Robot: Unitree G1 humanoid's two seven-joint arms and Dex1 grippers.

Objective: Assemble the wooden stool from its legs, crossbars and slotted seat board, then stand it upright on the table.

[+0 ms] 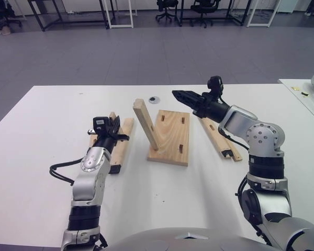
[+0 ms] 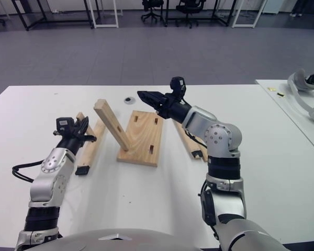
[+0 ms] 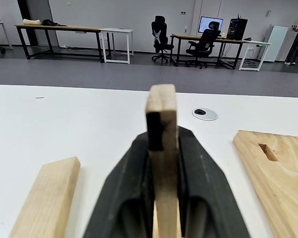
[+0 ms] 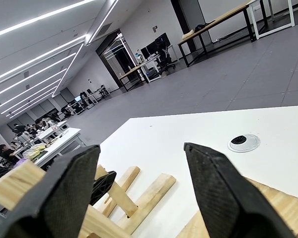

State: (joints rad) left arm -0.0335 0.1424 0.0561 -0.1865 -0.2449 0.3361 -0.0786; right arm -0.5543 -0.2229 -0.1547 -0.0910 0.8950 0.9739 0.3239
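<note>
Pale bare-wood seat board (image 1: pixel 171 137); matt white table (image 1: pixel 42 157).

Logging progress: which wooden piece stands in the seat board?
The tilted leg at the left edge of the seat board; of the others, one is in my left gripper and the rest lie on the table.

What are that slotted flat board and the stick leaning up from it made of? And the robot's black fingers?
The seat board and the leg tilted up from it look like pale, bare softwood: visible grain lines, no gloss or paint. The left hand clamps a bar of like wood. The fingers of the right hand look like matte black plastic or rubber, finely textured; I can't tell which.
</note>
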